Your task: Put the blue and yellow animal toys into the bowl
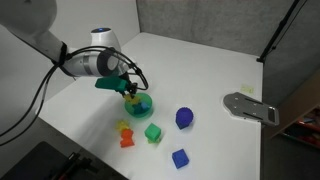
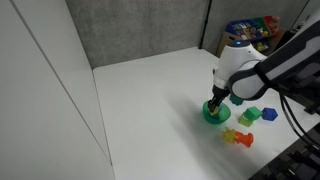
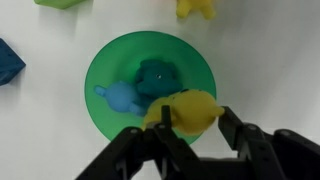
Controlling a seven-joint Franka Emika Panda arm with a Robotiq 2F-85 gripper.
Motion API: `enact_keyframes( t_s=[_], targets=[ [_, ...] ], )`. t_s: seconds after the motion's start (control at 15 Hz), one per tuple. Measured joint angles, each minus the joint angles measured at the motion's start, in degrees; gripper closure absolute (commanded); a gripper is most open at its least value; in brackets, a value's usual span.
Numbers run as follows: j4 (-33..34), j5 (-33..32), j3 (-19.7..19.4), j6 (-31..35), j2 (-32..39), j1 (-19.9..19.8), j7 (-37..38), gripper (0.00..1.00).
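**Item 1, wrist view, nearest the lens:** gripper [image 3: 192,124]. Its black fingers are opening around the yellow animal toy [image 3: 185,108], which is above the bowl, just inside the near rim.

**Item 2, same view, left to right:**
- dark blue lump [image 3: 8,62] at the left edge
- green piece [image 3: 60,3], cut off by the top edge
- green bowl [image 3: 108,62]
- light-blue animal toy [image 3: 120,97], lying on the bowl floor, with a darker teal patch beside it that cannot be identified
- second yellow piece [image 3: 197,8] at the top edge

**Handling (judgement):**
- Both toys look like hard plastic: light, stiff, smooth and knobbly, so they are likely to twist or slip.
- They are best pinched across the thickest part of the body.
- The bowl probably weighs little and would slide if nudged.

**What each view adds:**
- The wrist view shows the bowl's contents and the gripper most clearly. In both exterior views they are smaller and partly hidden.
- An exterior view shows the spread on the table: red-and-yellow toy cluster [image 1: 126,135], green cube [image 1: 153,132], blue cube [image 1: 179,158] and grey metal plate [image 1: 250,107].
- An exterior view shows coloured clutter [image 2: 250,30] behind the table.
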Motion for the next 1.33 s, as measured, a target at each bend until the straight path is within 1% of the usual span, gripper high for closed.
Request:
enact_keyframes(
  t_s=[0.07,0.13,0.2,0.47,0.73,1.0,1.33],
  targets=[
    [0.07,0.00,0.01,0.00,0.05,0.01,-0.01,0.08],
    [0.07,0.00,0.01,0.00,0.01,0.01,-0.03,0.02],
    [0.07,0.00,0.01,0.00,-0.08,0.01,-0.05,0.00],
    [-0.20,0.00,-0.16,-0.01,-1.01,-0.29,-0.09,0.00],
    [-1.35,0.06,-1.11,-1.73,-3.50,-1.99,-0.02,0.00],
    [-4.43,0.79,-1.19,-6.59,-8.28,-5.45,-0.67,0.00],
    [-11.11,1.58,-1.18,-13.48,-16.72,-8.81,-1.78,0.00]
  ],
)
